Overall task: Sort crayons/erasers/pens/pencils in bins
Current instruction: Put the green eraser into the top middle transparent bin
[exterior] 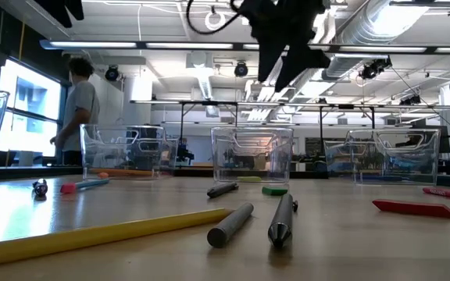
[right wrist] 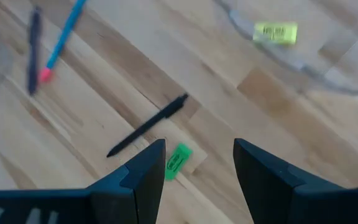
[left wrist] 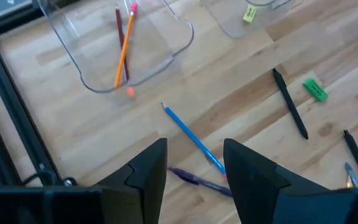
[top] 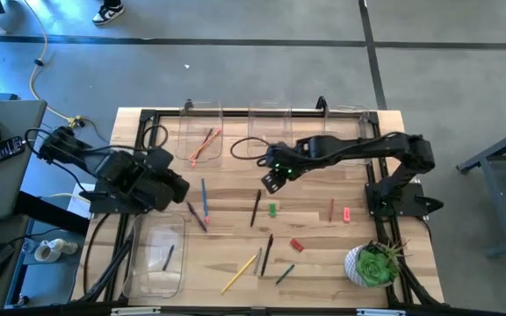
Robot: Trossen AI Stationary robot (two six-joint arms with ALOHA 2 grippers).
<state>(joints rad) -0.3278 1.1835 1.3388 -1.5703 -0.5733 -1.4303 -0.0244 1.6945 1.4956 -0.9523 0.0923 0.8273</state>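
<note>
My left gripper [top: 181,189] hangs open above the table's left part, over a blue pencil [left wrist: 194,140] and a purple pen [left wrist: 197,179] that lie flat on the wood. My right gripper [top: 271,183] hangs open above the table's middle, over a green eraser [right wrist: 178,160] and a black pen [right wrist: 148,124]. The far left bin [top: 202,132] holds an orange pencil [left wrist: 124,46] and a dark red stick. A yellow eraser [right wrist: 275,32] lies in the middle far bin [top: 271,123]. The longer bin [top: 156,254] at the near left holds a dark pen [top: 168,256].
More things lie loose near the front: a yellow pencil [top: 240,272], a black pen [top: 266,254], a blue pen [top: 285,275], and a red eraser [top: 296,245] [top: 331,209]. A pink eraser [top: 347,213] lies at the right, with a potted plant [top: 374,265] at the near right corner. A third far bin [top: 345,123] stands at the right.
</note>
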